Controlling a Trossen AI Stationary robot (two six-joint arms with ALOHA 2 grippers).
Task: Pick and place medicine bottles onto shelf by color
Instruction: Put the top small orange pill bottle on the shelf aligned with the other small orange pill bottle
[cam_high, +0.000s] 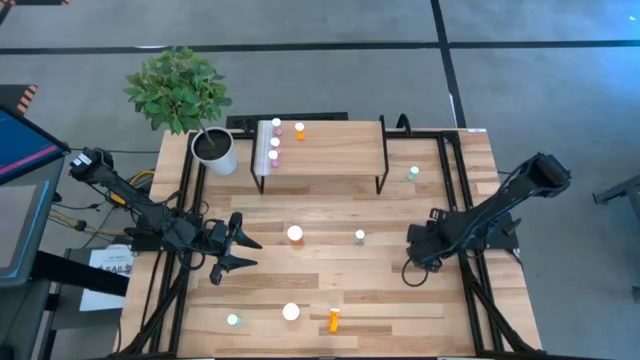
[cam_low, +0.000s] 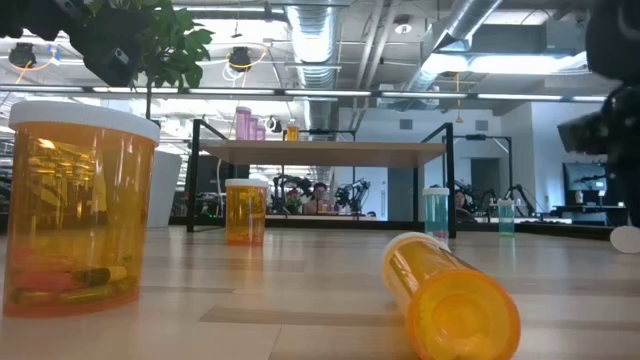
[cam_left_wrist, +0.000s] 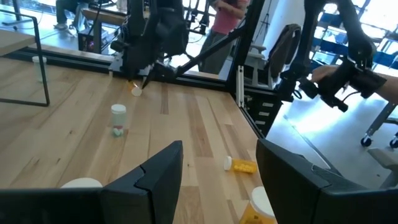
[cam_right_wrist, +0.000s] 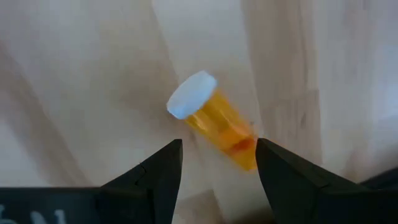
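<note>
On light-wood, black-legged shelf: three small pink bottles, one small orange bottle. Before and beside shelf: three teal bottles, two wide white-capped orange bottles, one toppled orange bottle. Front-right of shelf, right gripper, fingers apart, hovers over another fallen orange bottle. Front-left, left gripper gapes empty.

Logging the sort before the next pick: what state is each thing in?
Left gripper: fingers open, empty.
Right gripper: fingers open, empty.
Small wood-topped, black-legged shelf: four bottles standing at one end.
Wide orange white-capped bottle mid-table: upright.
Small orange bottle near the table's edge: lying on its side.
Orange white-capped bottle at the right gripper: lying, not gripped.
</note>
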